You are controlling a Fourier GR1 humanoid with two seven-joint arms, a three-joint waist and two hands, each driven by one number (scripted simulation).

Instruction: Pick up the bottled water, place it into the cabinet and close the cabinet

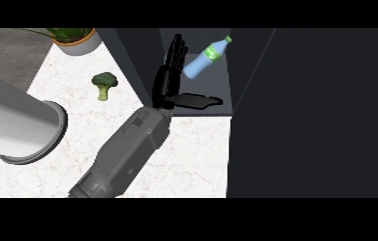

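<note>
While the hand [168,80] sits spread out with fingers straight, holding nothing, the bottle [206,58] lies tilted just right of its fingers inside the cabinet [303,110]. One bottle, one broccoli [104,83], one plant [74,38], one pot [28,125].

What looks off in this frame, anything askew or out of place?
The bottled water lies tilted inside the cabinet, cap toward upper right, not upright. The left hand is open beside it, not gripping. Broccoli sits loose on the counter.

Bottle [207,58] in cabinet [251,110]; broccoli [104,84] left.
</note>
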